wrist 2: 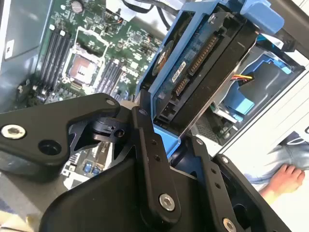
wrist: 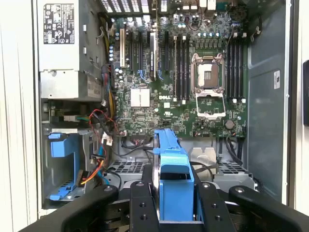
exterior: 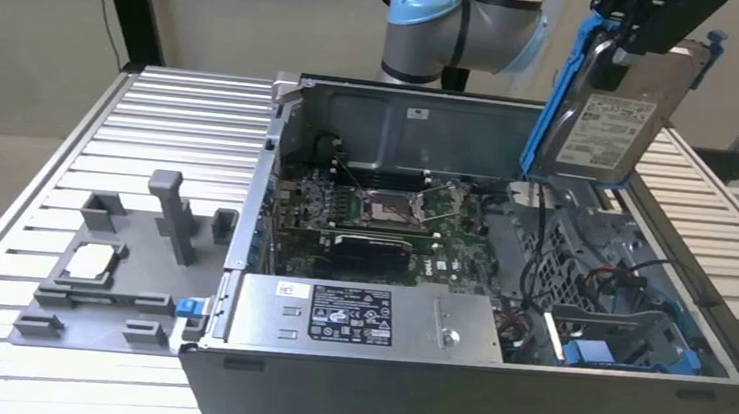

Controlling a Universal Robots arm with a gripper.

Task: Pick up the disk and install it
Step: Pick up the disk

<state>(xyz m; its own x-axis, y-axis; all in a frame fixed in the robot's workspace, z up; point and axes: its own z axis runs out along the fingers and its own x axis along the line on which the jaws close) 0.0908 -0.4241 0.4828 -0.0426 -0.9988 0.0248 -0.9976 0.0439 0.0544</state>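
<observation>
Fingers [wrist: 141,208] of the gripper [wrist: 175,209] are clenched on the blue bracket [wrist: 173,169] of the disk [exterior: 612,123], hanging on edge above the open computer case [exterior: 462,381] near its edge at the exterior view's right; likely stiff, fairly heavy, shock-fragile, best held by bracket sides.

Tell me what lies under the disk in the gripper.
The disk, clamped in the gripper, hangs over the open computer case. In the first wrist view, motherboard, cables and vented metal lie beneath; the disk's own blue bracket hides the spot directly below.
</observation>
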